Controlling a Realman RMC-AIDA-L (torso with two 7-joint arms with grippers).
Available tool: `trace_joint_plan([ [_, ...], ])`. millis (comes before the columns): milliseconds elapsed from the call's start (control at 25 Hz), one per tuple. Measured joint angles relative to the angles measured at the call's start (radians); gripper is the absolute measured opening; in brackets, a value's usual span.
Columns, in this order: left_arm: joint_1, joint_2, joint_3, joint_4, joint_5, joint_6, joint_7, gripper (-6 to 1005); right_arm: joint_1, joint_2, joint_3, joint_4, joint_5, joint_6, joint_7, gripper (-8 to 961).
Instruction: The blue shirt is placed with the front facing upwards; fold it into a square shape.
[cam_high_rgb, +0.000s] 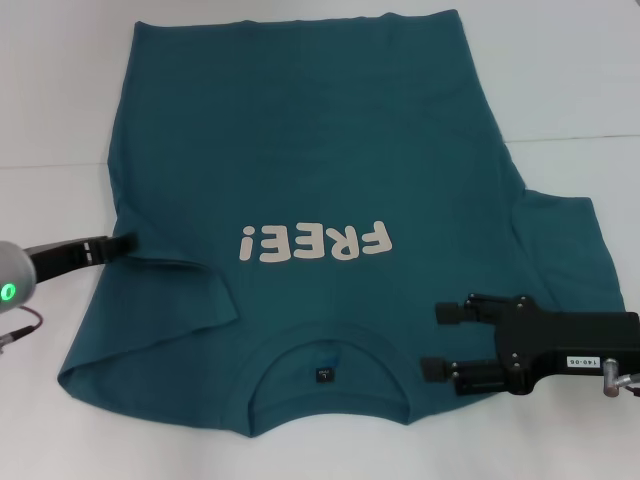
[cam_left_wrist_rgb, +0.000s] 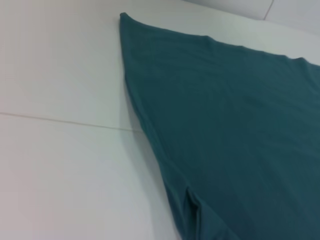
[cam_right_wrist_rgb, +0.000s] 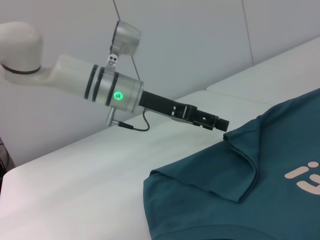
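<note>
The blue shirt (cam_high_rgb: 330, 150) lies flat on the white table, front up, white "FREE!" lettering (cam_high_rgb: 314, 242) across the chest and the collar (cam_high_rgb: 325, 375) nearest me. Its left sleeve (cam_high_rgb: 185, 290) is folded inward over the body. My left gripper (cam_high_rgb: 126, 243) sits at the shirt's left edge, open at the raised fold of cloth there; the right wrist view shows the left gripper (cam_right_wrist_rgb: 221, 124) with the fabric peaking up to its tip. My right gripper (cam_high_rgb: 440, 340) hovers open over the right shoulder, beside the collar. The right sleeve (cam_high_rgb: 565, 245) lies spread out flat.
The white table (cam_high_rgb: 60, 90) has bare surface on both sides of the shirt and a seam line (cam_left_wrist_rgb: 65, 121) running across it. A thin cable (cam_high_rgb: 20, 330) hangs by my left wrist.
</note>
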Motion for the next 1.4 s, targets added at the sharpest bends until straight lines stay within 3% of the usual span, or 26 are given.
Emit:
trace_joint_plan([
  [560, -0.103, 0.018, 0.002, 0.152, -0.006, -0.064, 0.04, 827, 0.009, 0.001, 0.0, 0.007, -0.005, 0.009, 0.0, 912],
  [1000, -0.177, 0.011, 0.002, 0.193, -0.016, -0.067, 0.082, 827, 0.011, 0.001, -0.001, 0.008, -0.006, 0.011, 0.0, 912],
  [1400, -0.239, 0.008, 0.002, 0.264, -0.235, -0.118, 0.3, 828, 0.012, 0.003, -0.002, 0.01, -0.004, 0.011, 0.0, 912],
])
